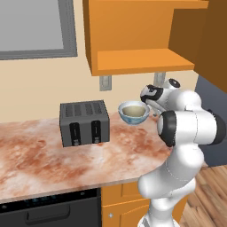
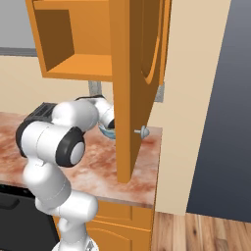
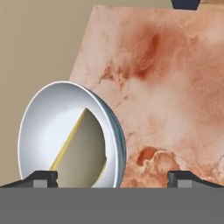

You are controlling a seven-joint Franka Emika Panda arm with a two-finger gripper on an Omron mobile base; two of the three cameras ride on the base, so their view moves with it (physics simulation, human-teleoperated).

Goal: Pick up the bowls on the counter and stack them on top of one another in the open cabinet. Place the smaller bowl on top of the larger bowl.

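Observation:
The larger bowl (image 1: 132, 119), white with a blue pattern, stands on the counter (image 1: 66, 155) close to the back wall. The smaller bowl (image 1: 134, 109), olive-tan, sits nested inside it. My gripper (image 1: 147, 100) is just right of the bowls' rim, open, with nothing between its fingers. In the hand view, which is rolled sideways, the larger bowl (image 3: 48, 127) with the smaller bowl (image 3: 83, 153) inside lies by the left fingertip (image 3: 41, 177), and my gripper (image 3: 112, 177) is spread wide. The open cabinet (image 1: 142, 60) hangs directly above, its shelf bare.
A dark toaster (image 1: 84, 122) stands on the counter left of the bowls. The cabinet's open door (image 2: 137, 88) hangs in front of my hand in the right base view, its knob (image 2: 143, 131) beside the bowl's blue edge (image 2: 109, 131). Orange drawers lie below.

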